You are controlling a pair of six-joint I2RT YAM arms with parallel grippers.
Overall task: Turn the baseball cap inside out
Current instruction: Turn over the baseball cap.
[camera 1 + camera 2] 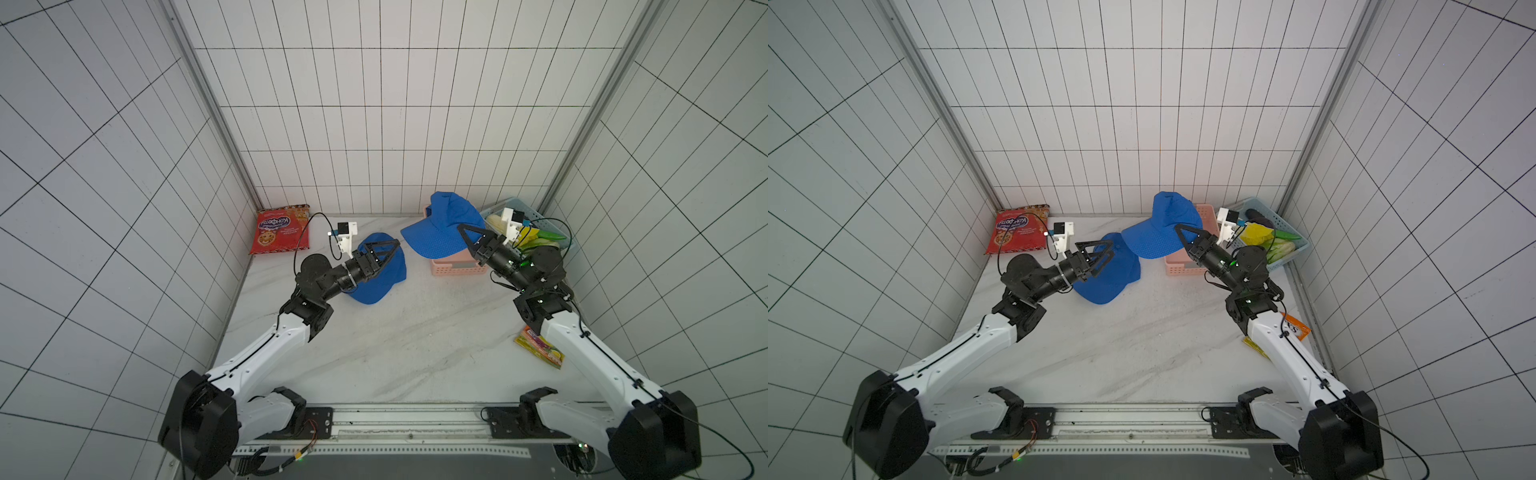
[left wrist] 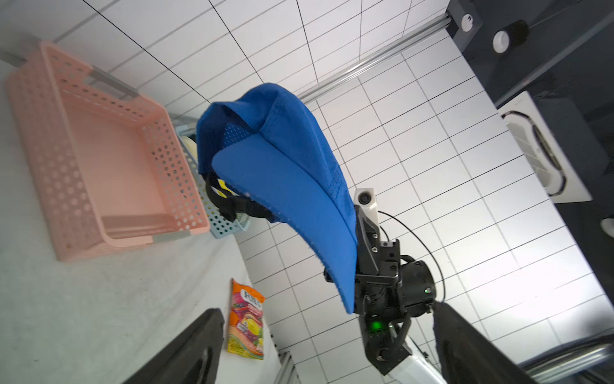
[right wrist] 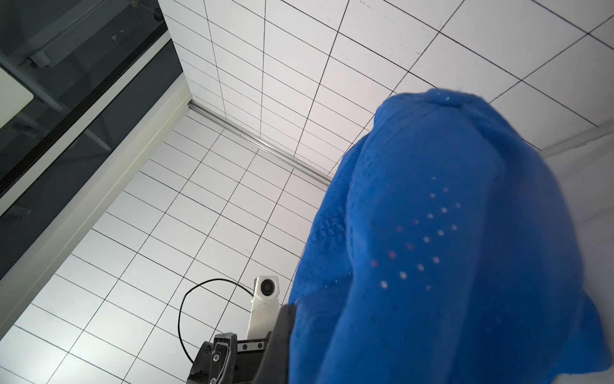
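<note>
1. The right gripper [image 1: 463, 232] is pressed together on a blue baseball cap [image 1: 444, 226], pinching it at the edge where the brim meets the crown.
2. That cap hangs in the air at the back of the table [image 1: 395, 353], above the pink basket [image 1: 457, 268]. Its brim points toward the middle of the table and its crown bunches up toward the rear wall.
3. In the left wrist view the held cap [image 2: 292, 199] is clear of the basket [image 2: 99, 159], and I can see the perforated fabric inside the crown.
4. In the right wrist view the cap [image 3: 448, 249] fills the lower right of the frame, close against the camera.
5. The left gripper [image 1: 392, 249] is spread wide. Its two dark fingers [image 2: 186, 349] stand far apart and grip nothing.
6. It hovers over a second blue cap [image 1: 378, 278], which lies flat on the table left of centre. The fingers don't touch that fabric.
7. The two caps sit near each other but apart in the top left view, and overlap in the top right view.
8. A red snack bag [image 1: 280, 228] leans in the back left corner.
9. A light blue basket [image 1: 536, 220] holding green and yellow items sits in the back right corner, just beside the pink one.
10. An orange sachet [image 1: 540, 353] lies by the right arm.
</note>
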